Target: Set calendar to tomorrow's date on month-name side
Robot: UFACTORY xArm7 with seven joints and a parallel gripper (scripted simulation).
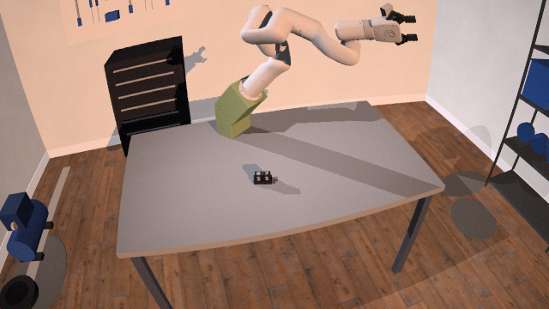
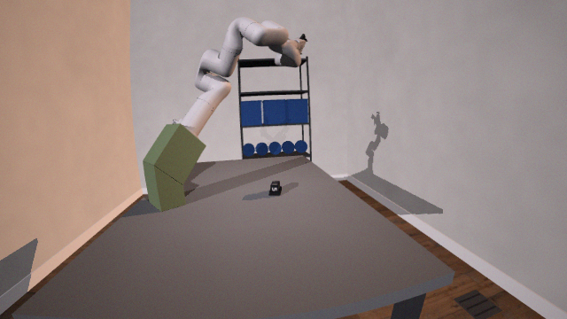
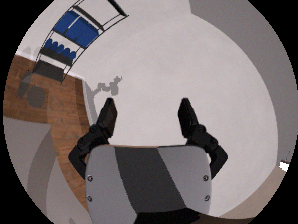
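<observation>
White segments make up our arm, which rises from a green base at the table's edge and reaches out high above the table. Our gripper is spread as wide as it goes, its two black fingers well apart and roughly level with each other, with nothing held between them. Down on the tabletop we see the small dark calendar, well apart from the gripper and out from the base, its two cubes side by side. Pale marks show on them from above, too small for us to read surely; the end turned to the exterior view bears a white digit resembling a 5. Beyond the table we have a dark shelf rack carrying blue boxes
</observation>
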